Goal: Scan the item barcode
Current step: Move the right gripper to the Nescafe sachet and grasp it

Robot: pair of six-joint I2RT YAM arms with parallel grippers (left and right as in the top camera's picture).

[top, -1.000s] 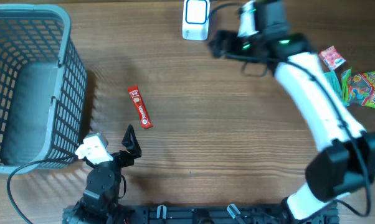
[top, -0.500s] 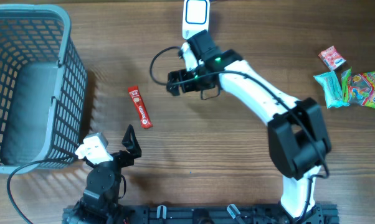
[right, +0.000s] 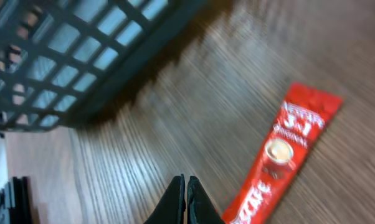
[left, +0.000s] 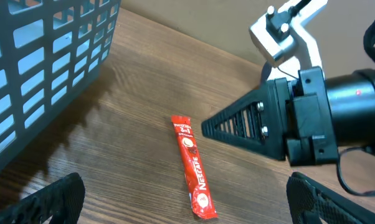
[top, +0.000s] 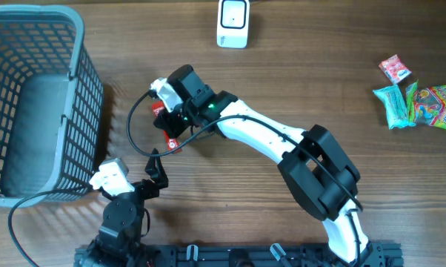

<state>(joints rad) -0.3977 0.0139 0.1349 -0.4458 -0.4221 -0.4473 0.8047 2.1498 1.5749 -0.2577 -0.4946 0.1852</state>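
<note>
The item is a red Nescafe sachet (top: 173, 143) lying flat on the wooden table, also seen in the left wrist view (left: 192, 167) and the right wrist view (right: 281, 155). My right gripper (top: 167, 122) reaches across the table and hangs over the sachet's upper part. Its fingers (left: 237, 127) are pressed together with nothing between them, and their tip (right: 186, 190) sits just left of the sachet. My left gripper (top: 156, 172) rests near the front edge below the sachet, open wide (left: 182, 198). The white scanner (top: 233, 22) stands at the back.
A grey mesh basket (top: 82, 89) fills the left side, and its wall shows close by (right: 81, 56). Several colourful snack packets (top: 419, 100) lie at the far right. The right arm spans the middle of the table.
The right arm has swept from beside the scanner down and left to the sachet. Its jaws have gone from open to shut. The left arm has stayed put.
</note>
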